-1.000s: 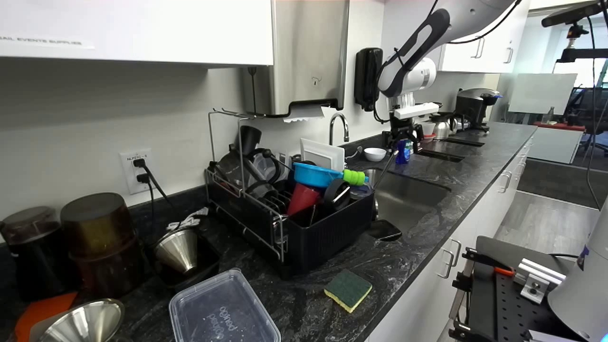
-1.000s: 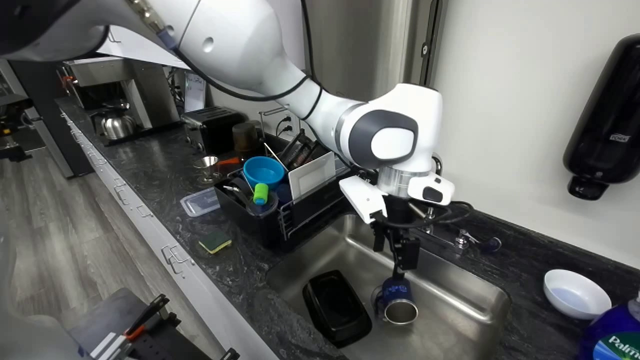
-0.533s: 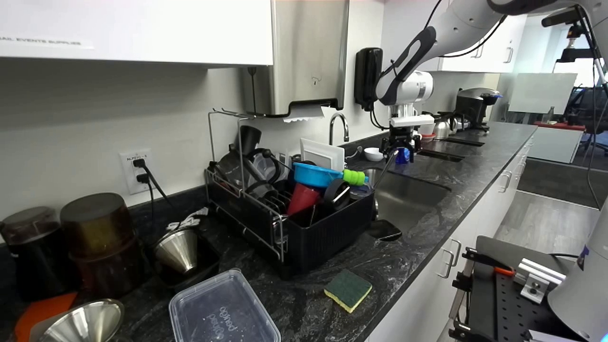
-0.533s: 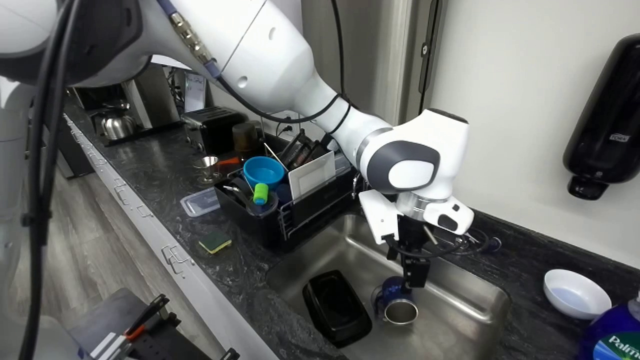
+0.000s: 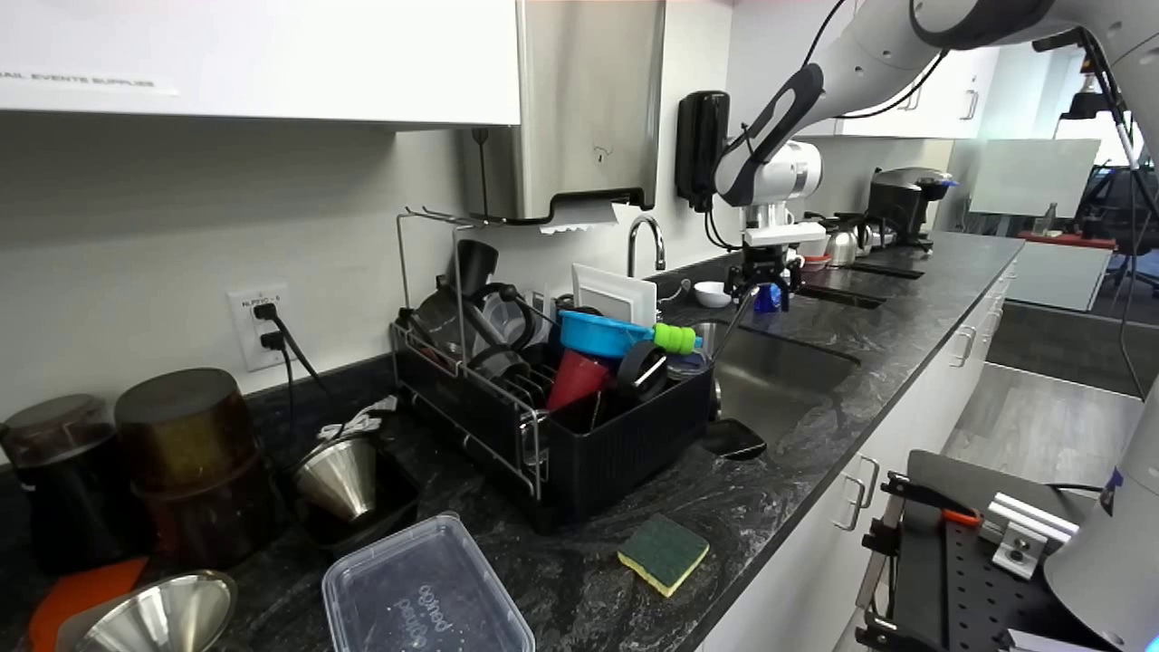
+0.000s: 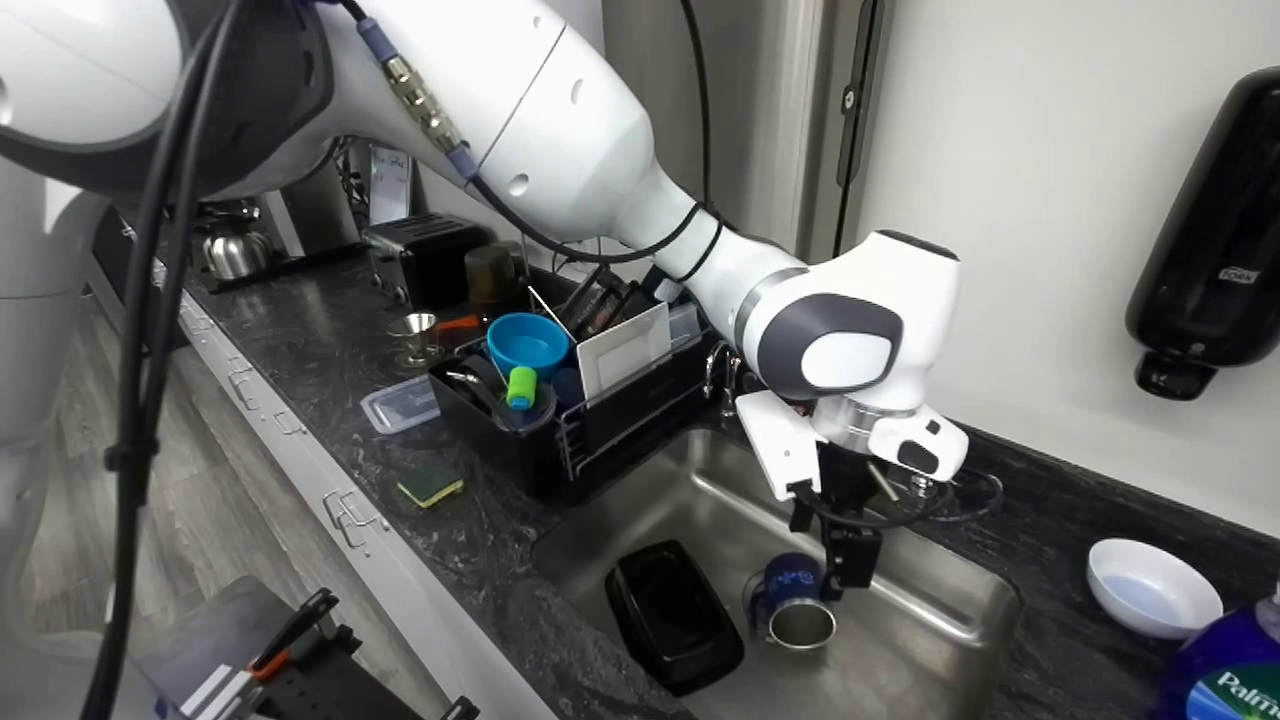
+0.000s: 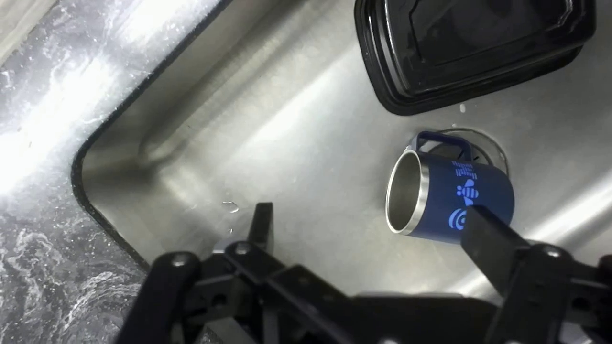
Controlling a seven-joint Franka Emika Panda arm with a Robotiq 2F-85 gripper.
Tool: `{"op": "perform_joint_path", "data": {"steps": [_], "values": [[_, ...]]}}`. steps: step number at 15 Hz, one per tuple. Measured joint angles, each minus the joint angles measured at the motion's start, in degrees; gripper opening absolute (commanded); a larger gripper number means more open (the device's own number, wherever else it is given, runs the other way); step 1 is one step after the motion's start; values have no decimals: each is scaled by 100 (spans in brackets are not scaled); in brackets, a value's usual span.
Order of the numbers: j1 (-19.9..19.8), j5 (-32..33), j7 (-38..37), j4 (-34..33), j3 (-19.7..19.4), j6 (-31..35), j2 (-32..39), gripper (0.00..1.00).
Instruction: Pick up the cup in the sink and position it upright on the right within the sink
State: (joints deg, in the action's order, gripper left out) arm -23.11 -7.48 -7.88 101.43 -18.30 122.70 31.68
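The sink (image 7: 311, 157) holds a tipped cup (image 7: 444, 200) near, perhaps below, parted jaws.

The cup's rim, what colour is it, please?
The rim is silver, clearest in the wrist view.

Dark marbled countertop (image 5: 742, 507) along a pale wall (image 5: 181, 199)
White wall cabinets (image 5: 272, 54) above it, base cabinets (image 5: 797, 561) beneath it, grey wood-plank floor (image 5: 1050, 407) in front, white panel (image 5: 1032, 186) beyond its far end

A sponge (image 5: 664, 552) lies near the rack (image 5: 625, 462); a white bowl (image 6: 1152, 590) sits upright.
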Motion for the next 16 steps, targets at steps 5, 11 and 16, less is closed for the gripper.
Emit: {"op": "perform_joint_path", "data": {"steps": [5,11,16], "values": [[0,14,13,-8,0,-22,0,100],[-5,-2,47,-9,6,-25,4,100],[-273,-679,625,-6,290,291,282,100]]}}
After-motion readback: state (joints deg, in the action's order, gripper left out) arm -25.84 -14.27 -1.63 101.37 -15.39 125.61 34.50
